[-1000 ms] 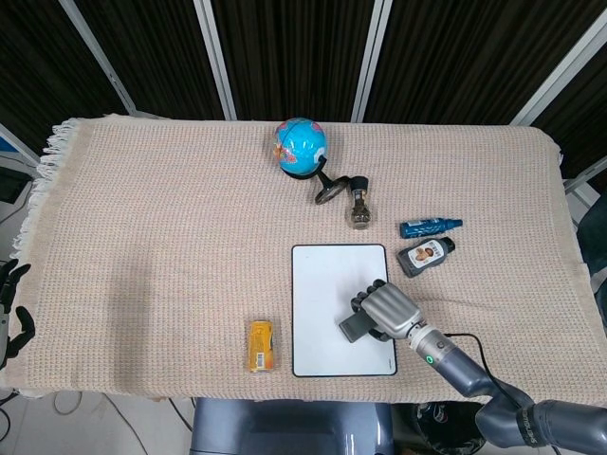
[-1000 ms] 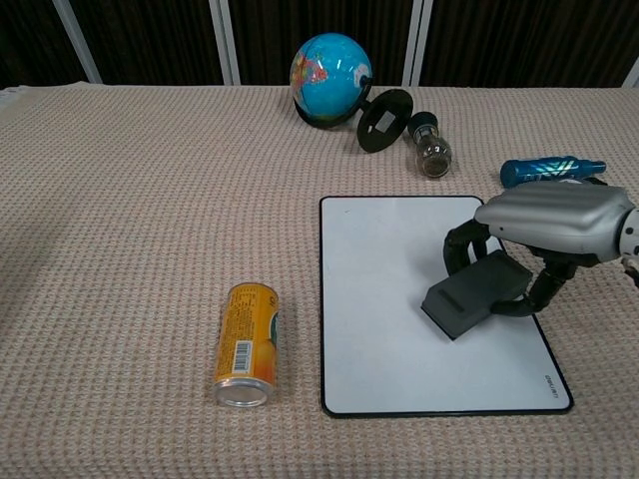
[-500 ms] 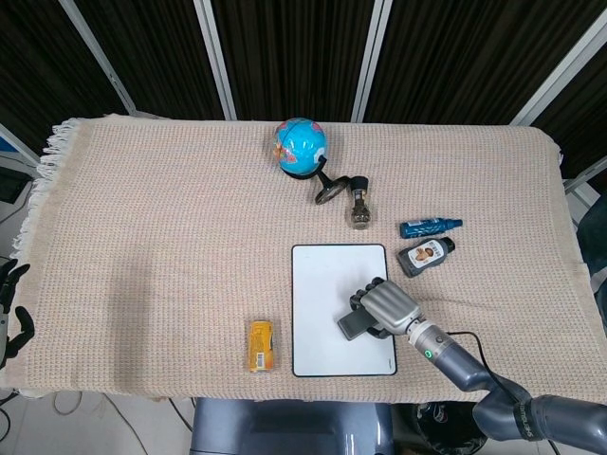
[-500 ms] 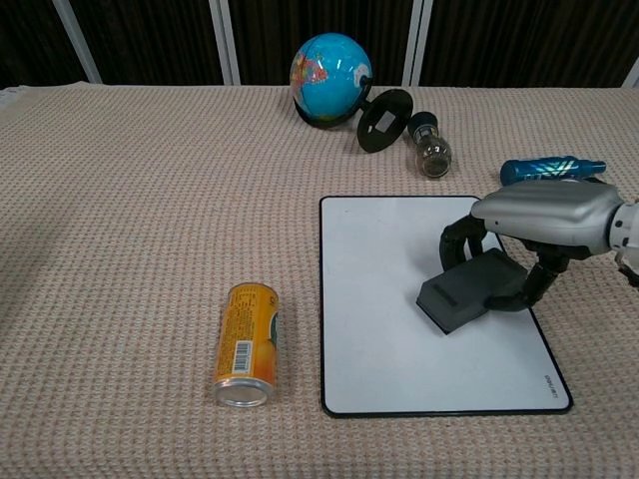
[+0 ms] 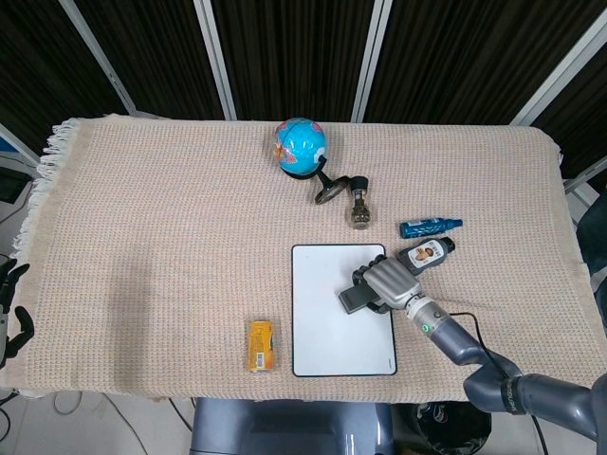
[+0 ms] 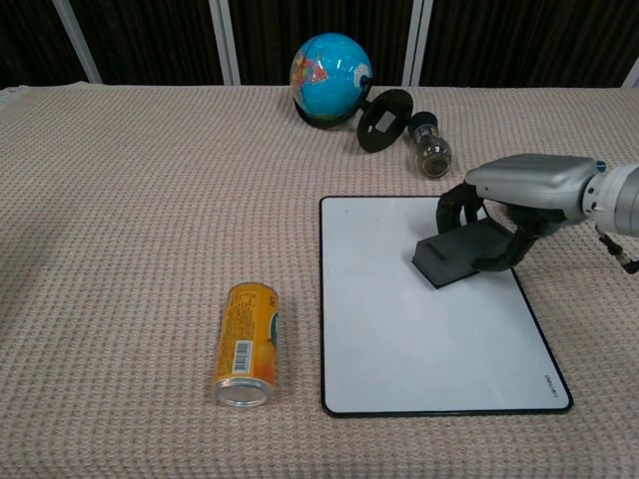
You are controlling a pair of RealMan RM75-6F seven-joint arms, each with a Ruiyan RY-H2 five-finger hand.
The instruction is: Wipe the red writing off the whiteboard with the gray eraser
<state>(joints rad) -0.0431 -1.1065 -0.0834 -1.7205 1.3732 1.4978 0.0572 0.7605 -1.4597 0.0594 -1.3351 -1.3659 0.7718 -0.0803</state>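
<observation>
The gray eraser [image 6: 461, 253] lay flat on the upper right part of the whiteboard [image 6: 399, 339], whose visible surface showed no red writing. Your right hand [image 6: 519, 195] held it, fingers [image 6: 457, 203] curled over its far edge. Pressing sideways could have slid the unsecured board across the cloth-covered counter [image 6: 120, 249], toward the glass bottle [image 6: 431, 152] near its far edge. Your left hand [image 5: 11, 308] idled at the counter's edge, finger state undeterminable.
</observation>
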